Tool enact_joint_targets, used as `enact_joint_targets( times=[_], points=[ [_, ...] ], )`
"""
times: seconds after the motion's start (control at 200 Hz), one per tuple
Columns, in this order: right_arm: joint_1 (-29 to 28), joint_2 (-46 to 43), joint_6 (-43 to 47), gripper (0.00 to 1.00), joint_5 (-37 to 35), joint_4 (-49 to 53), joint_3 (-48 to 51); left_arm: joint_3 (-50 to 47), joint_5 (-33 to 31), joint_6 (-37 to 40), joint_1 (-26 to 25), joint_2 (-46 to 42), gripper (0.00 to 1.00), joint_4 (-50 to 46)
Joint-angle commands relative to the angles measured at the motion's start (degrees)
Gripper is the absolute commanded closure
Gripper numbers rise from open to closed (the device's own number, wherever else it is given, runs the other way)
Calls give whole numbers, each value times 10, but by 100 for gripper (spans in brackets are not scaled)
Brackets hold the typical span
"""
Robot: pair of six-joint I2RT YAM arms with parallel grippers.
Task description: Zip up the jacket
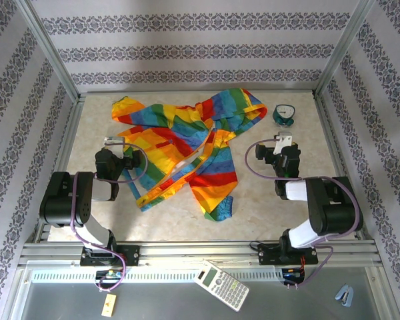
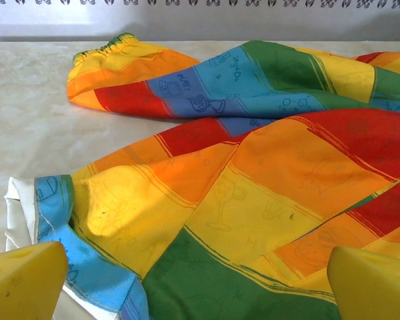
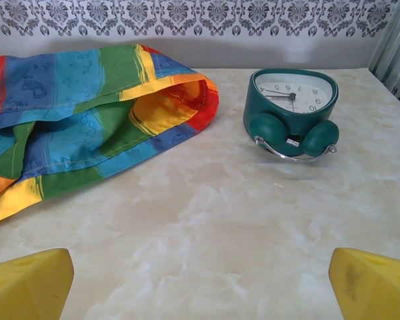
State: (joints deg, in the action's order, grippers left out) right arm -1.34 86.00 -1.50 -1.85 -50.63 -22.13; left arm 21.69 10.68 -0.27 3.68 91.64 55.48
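The jacket (image 1: 180, 150) lies unzipped, its edge between the wide-apart jaws of the left gripper (image 2: 200, 287); the right gripper (image 1: 284, 139), equally spread, sits near its right side.

The bench (image 1: 273, 207) is a pale, cream surface with a faint marbled pattern. A rainbow-striped jacket (image 1: 187, 150) lies on it, spread loosely and rumpled across the far and middle part. One sleeve reaches toward the far left, and a lower corner trails toward the near middle. The pale lining shows along its open front edge. A small dark-green alarm clock (image 1: 284, 115) rests tipped over at the far right, bells toward the near side, close to the jacket without touching it.
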Motion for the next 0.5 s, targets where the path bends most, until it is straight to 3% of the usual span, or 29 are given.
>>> enact_joint_targets(
  times=[0.0,0.15,0.28,0.495],
  points=[
    [1,-61,-1,2,-10,95,-35,-6,-15,-8,-7,-58,0,-35],
    [-1,-134,-44,2,-15,270,-100,48,-26,-30,-7,-121,2,-197],
    [-18,-126,-109,2,-3,429,-186,127,27,-63,-7,-124,18,-342],
    [-151,-51,-147,11,-10,579,-267,268,76,-124,-29,-51,42,-546]
  ],
)
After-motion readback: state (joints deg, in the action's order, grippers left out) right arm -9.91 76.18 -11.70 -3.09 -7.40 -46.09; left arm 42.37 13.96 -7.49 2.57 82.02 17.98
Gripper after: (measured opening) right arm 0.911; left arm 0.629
